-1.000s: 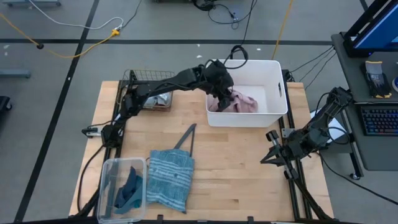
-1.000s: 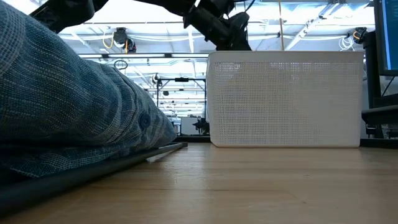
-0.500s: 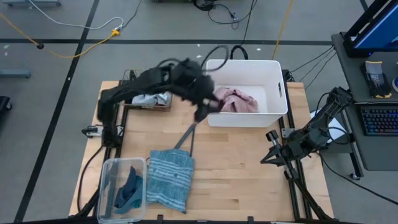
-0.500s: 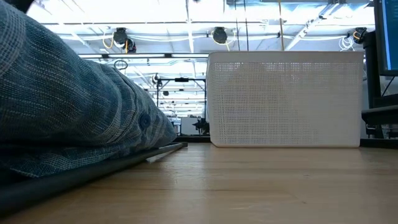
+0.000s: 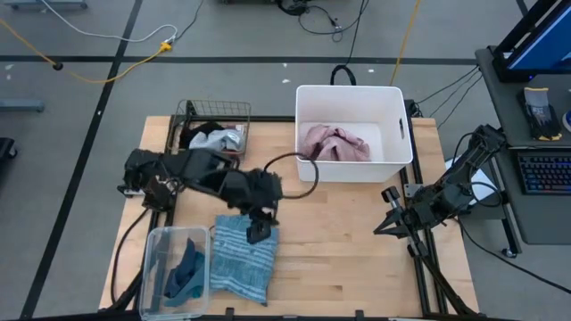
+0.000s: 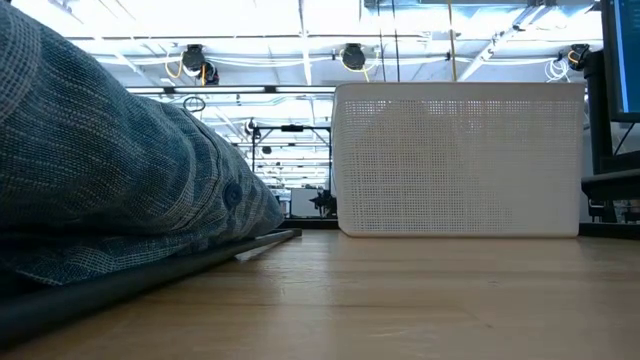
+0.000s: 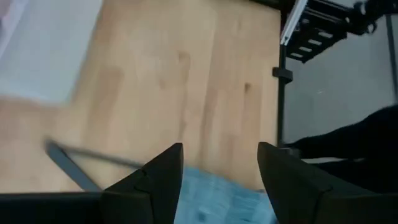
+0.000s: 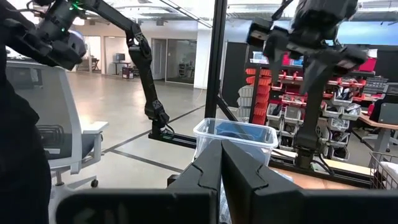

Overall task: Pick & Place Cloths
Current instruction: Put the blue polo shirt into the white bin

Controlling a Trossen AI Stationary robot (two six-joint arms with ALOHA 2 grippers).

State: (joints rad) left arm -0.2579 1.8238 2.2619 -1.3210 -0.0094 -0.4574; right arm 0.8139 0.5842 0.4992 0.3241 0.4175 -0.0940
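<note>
A blue-striped cloth (image 5: 243, 263) lies flat on the table's near left part, on top of a thin grey hanger (image 7: 68, 158). It fills the left of the low view (image 6: 100, 180). My left gripper (image 5: 258, 232) hovers open over the cloth's far edge (image 7: 217, 199), fingers pointing down (image 7: 219, 149). A pink cloth (image 5: 332, 143) lies inside the white bin (image 5: 352, 89). My right gripper (image 5: 390, 203) waits shut at the table's right edge (image 8: 221, 146).
A wire basket (image 5: 214, 109) with black and grey cloths stands at the far left. A clear tub (image 5: 156, 245) with a blue cloth (image 5: 183, 272) stands at the near left corner. The white bin (image 6: 460, 160) stands at the far right. Bare wood lies between the bin and the near edge.
My left gripper has risen out of the white bin and swung toward the table's near left, coming down over the blue-striped cloth's far edge. The pink cloth has stayed behind in the bin.
</note>
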